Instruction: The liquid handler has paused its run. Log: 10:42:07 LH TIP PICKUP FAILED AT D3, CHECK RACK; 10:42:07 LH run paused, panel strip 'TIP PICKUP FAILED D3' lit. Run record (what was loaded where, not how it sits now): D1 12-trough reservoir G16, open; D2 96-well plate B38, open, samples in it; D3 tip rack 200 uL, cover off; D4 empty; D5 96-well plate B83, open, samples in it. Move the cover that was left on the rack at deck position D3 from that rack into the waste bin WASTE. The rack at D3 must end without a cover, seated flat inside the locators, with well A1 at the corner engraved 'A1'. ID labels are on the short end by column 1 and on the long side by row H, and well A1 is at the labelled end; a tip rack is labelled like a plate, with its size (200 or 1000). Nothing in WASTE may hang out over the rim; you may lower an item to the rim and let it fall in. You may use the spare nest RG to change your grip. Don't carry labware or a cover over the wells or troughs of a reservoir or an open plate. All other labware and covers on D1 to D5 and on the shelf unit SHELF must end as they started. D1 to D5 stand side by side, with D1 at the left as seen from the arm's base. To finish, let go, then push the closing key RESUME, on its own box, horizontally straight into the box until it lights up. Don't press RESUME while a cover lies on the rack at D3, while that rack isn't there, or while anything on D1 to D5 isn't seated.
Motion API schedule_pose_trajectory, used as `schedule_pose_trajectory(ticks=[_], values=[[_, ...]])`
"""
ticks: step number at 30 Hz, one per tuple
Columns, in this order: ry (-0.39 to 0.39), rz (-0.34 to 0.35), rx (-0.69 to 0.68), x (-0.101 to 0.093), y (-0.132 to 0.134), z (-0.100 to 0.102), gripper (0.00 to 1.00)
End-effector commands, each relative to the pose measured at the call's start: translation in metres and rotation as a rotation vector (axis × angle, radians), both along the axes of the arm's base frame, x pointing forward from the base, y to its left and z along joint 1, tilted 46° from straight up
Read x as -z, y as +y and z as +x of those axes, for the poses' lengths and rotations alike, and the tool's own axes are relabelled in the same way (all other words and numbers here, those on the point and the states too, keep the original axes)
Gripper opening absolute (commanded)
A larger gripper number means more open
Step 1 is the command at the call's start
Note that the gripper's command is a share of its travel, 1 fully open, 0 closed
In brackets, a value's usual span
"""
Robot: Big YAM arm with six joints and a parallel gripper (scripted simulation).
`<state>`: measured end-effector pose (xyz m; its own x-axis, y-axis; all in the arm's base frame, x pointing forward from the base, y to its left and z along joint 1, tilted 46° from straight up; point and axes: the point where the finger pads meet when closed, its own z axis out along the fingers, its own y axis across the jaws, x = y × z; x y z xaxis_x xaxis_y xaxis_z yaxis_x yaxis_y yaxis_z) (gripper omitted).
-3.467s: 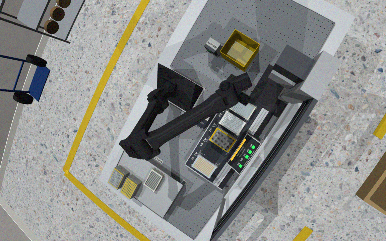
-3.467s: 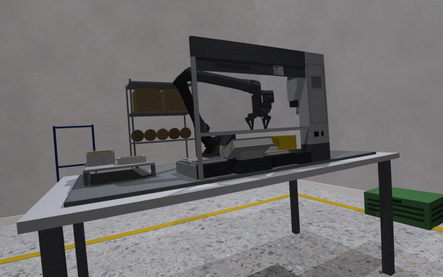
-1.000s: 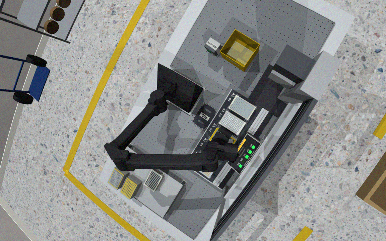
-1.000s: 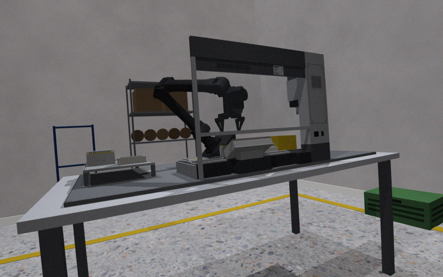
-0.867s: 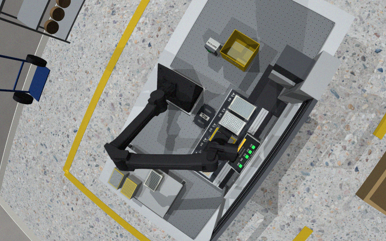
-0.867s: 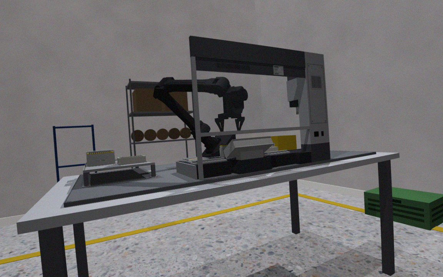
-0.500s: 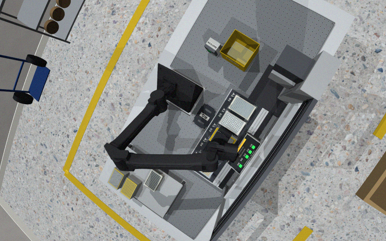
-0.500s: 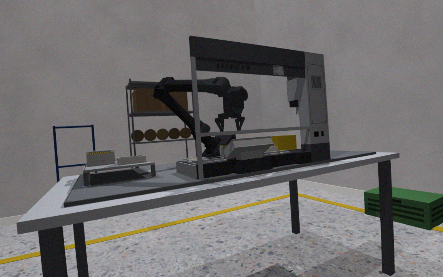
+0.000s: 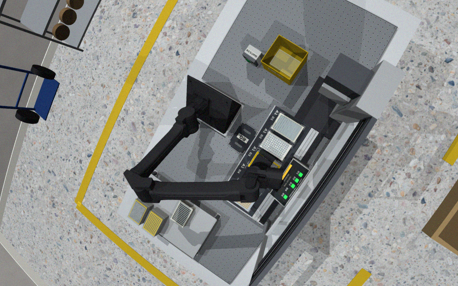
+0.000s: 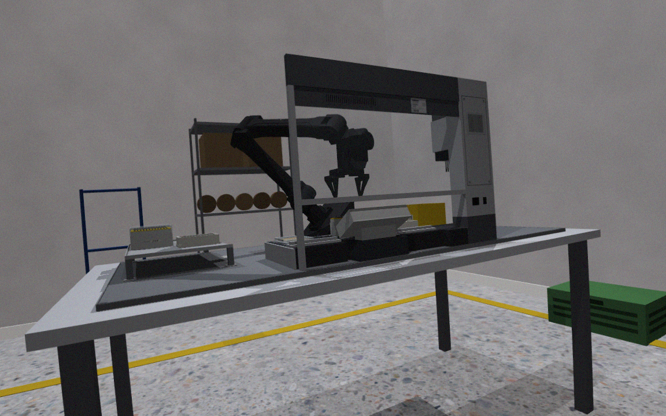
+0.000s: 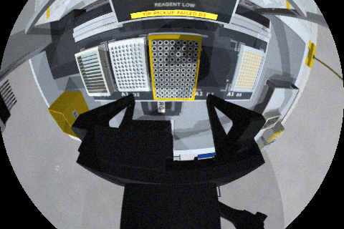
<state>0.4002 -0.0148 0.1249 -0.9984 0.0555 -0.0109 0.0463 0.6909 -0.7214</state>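
Walls: plain grey plaster all around me, with a pale skirting strip at the foot.
Floor: speckled terrazzo floor [image 10: 283, 361], crossed by yellow floor tape [image 9: 127, 81] boxing in my station.
Table: grey-topped table [image 10: 170, 315] on dark square legs.
Storage rack: metal shelving [image 10: 192, 170] behind me, holding a cardboard box [image 10: 216, 151] and a row of brown rolls [image 10: 242, 201].
Hand truck: blue hand truck [image 9: 43, 99] beside the shelving.
Green case: slotted green cabinet [image 10: 609, 310] on the floor.
Light: soft, even.
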Motion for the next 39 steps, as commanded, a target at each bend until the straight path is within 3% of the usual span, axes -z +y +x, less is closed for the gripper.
schedule_pose_trajectory(ticks=[1, 9, 12, 22, 39], values=[[0.008, -0.001, -0.019, 0.014, 0.023, -0.005, 1.0], [-0.013, 0.006, -0.019, 0.04, 0.053, -0.013, 1.0], [-0.022, 0.01, -0.019, 0.041, 0.058, -0.011, 1.0], [-0.008, 0.004, -0.018, 0.077, 0.09, -0.033, 1.0], [-0.048, 0.033, -0.018, 0.118, 0.155, -0.039, 1.0]])
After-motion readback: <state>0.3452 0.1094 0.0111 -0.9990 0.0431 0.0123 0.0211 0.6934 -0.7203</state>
